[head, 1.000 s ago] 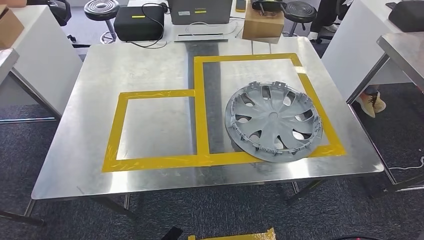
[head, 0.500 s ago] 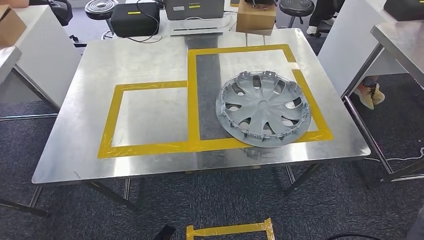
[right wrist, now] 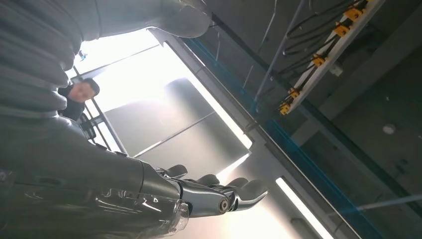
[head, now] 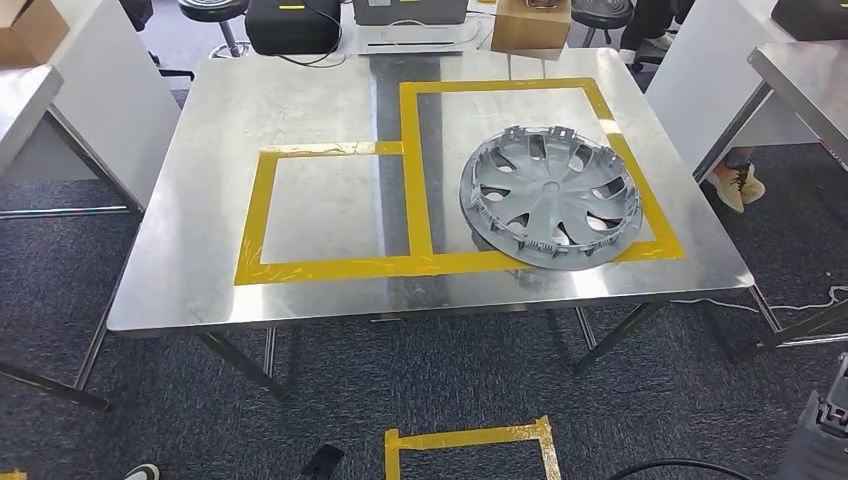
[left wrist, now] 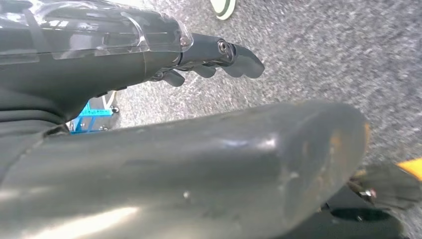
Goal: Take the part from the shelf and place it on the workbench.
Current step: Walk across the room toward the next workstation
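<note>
A grey wheel cover (head: 551,196) lies flat on the steel workbench (head: 300,105), inside the larger yellow-taped square (head: 420,170). Both hands, left (left wrist: 219,59) and right (right wrist: 219,191), hold nothing, fingers apparently loosely extended.

Cardboard box (head: 531,24) & black case (head: 292,26) behind table; stool (head: 215,8), orange shoe (head: 738,184) nearby.

One hubcap (head: 551,196) (grey), two taped squares (head: 330,213) on the workbench (head: 180,260).
</note>
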